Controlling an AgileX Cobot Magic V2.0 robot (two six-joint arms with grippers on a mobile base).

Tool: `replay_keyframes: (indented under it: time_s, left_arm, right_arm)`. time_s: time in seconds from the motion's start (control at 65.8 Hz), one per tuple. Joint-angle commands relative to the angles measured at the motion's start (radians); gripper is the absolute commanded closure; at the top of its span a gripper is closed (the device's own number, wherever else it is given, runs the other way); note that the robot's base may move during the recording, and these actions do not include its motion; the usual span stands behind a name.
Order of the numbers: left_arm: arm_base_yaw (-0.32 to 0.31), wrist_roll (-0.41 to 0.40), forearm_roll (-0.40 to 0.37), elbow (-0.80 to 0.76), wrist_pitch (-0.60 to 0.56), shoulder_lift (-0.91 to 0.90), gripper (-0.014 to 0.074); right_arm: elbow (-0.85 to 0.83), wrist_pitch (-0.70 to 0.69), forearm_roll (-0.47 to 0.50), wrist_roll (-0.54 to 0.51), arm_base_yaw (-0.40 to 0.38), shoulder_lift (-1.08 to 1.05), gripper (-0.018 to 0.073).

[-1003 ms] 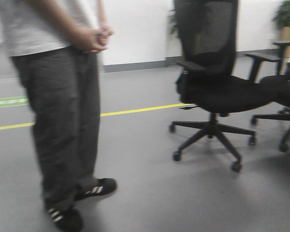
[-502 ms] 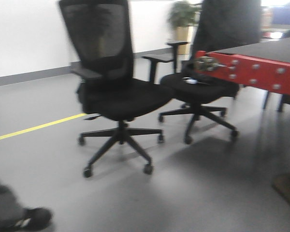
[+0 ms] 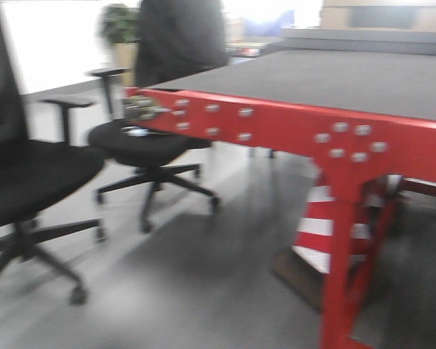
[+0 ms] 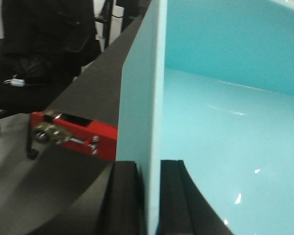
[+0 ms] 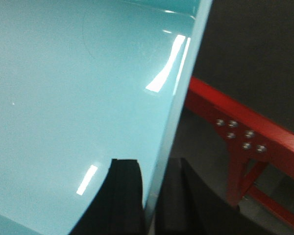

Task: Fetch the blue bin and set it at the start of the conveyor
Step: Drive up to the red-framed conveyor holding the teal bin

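I hold the blue bin (image 4: 225,122) with both arms. My left gripper (image 4: 149,196) is closed almost fully on one thin wall of it: one black pad (image 4: 123,200) is outside the wall, the other is inside, and the wall stands upright between them. My right gripper (image 5: 154,198) has the opposite wall in the same way, with one pad on each side and only the plastic between them.

In the left wrist view the pale turquoise inside of the bin fills everything from 12 to 5 o'clock. In the right wrist view it fills everything from 9 to 12 o'clock. The bin does not show in the front view.

The conveyor start (image 3: 334,80) is close in front of me. In the front view its dark grey belt goes from 12 to 3 o'clock, and the red front edge (image 3: 276,127) with silver bolts (image 3: 345,142) crosses the middle. A red leg (image 3: 338,276) goes down at 5 o'clock. From the left wrist the belt lies at 10 o'clock behind the held wall. From the right wrist it lies at 1 o'clock. I cannot tell if the bin is already above the belt.

An office chair (image 3: 29,174) is at 9 o'clock, a second chair (image 3: 142,142) is just beside the conveyor corner, and a blurred potted plant (image 3: 120,25) is at 11 o'clock.
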Motion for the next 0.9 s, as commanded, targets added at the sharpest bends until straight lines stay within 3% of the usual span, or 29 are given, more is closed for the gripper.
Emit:
replay_keyframes:
  time_s: [0.0, 0.882]
  left_arm:
    - [0.006, -0.015, -0.011, -0.010, -0.064, -0.012, 0.0708]
    - [0.006, -0.015, -0.008, -0.010, -0.066, -0.012, 0.0708]
  right_arm:
    - [-0.002, -0.020, -0.050, -0.027, -0.011, -0.006, 0.0712]
    - [-0.002, -0.028, -0.050, -0.027, -0.011, -0.006, 0.0712]
